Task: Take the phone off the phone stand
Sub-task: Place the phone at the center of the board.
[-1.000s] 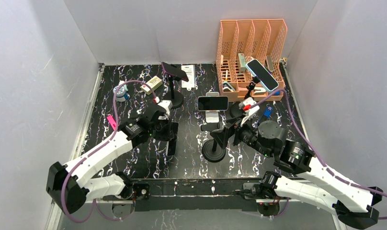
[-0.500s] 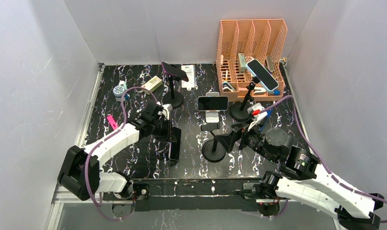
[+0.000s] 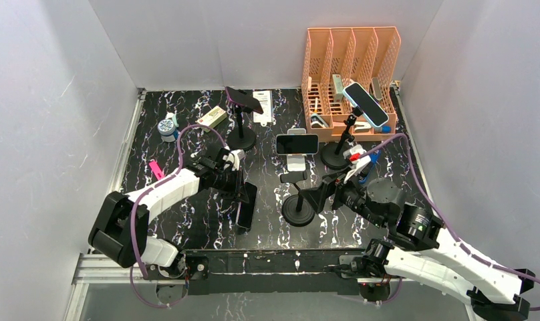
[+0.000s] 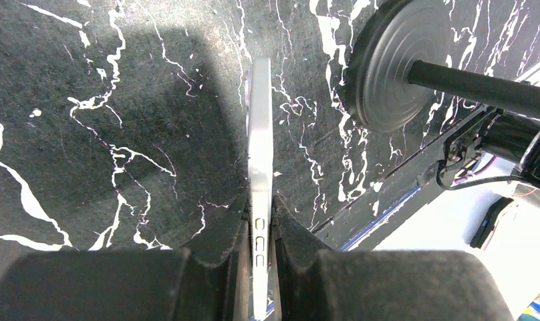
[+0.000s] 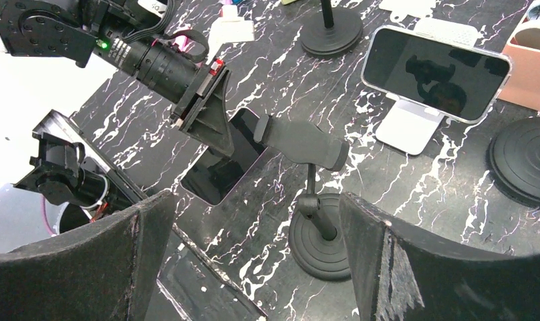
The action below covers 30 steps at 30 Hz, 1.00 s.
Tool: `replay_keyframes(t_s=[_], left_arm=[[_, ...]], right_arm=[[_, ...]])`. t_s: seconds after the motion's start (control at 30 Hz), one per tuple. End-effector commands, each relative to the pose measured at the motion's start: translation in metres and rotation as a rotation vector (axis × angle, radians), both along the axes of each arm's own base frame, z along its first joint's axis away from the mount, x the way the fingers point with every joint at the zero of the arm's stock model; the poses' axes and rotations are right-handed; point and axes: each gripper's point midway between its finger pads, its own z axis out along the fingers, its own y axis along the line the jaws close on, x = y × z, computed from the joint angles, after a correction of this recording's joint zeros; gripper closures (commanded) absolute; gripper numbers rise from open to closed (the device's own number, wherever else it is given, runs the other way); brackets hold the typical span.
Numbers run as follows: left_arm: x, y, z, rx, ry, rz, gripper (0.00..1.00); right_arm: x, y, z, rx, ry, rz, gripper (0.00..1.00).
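My left gripper (image 3: 238, 190) is shut on the phone (image 3: 246, 206), a dark slab with a pale metal edge. The left wrist view shows that phone (image 4: 260, 147) edge-on between the fingers (image 4: 220, 247), its far end down close to the black marbled mat. The phone stand (image 3: 299, 207), a black round base with a thin post and an empty cradle (image 5: 301, 142), stands just right of it. My right gripper (image 5: 257, 207) is open, its fingers high above the stand's base (image 5: 321, 241) without touching it.
A second phone lies sideways on a white stand (image 3: 297, 144) mid-table. Two more black stands carry phones at the back (image 3: 244, 100) and back right (image 3: 365, 103). An orange file organizer (image 3: 351, 63) fills the back right corner. A tape roll (image 3: 167, 127) sits at the left.
My left arm has carried the phone down and toward the near edge, tilting it closer to the mat. The right arm drew back slightly to the right, jaws still wide.
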Motion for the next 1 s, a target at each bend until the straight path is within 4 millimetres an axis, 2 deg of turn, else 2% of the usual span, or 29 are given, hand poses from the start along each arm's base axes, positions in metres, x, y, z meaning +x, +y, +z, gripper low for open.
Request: replay_keyframes(t_s=[0.0,0.2,0.43,0.83,0.97], left_arm=[[-0.002,-0.001,0.002,-0.015,-0.005,-0.029,1.00],[0.000,0.003,-0.008,0.008,-0.003,-0.007,1.00],[0.000,0.003,-0.017,-0.042,0.038,0.070,1.00],[-0.002,0.023,-0.032,0.013,0.062,0.147,1.00],[-0.003,0.026,-0.035,0.021,0.064,0.154,0.94]], right_arm=[[0.005,0.004,0.003,0.029,-0.004,-0.019,0.01],[0.008,0.011,-0.001,0.016,0.002,-0.015,0.01],[0.008,0.015,-0.003,0.009,0.011,-0.004,0.01],[0.008,0.016,-0.006,0.007,0.017,-0.007,0.01],[0.009,0.017,-0.006,0.006,0.020,-0.007,0.01]])
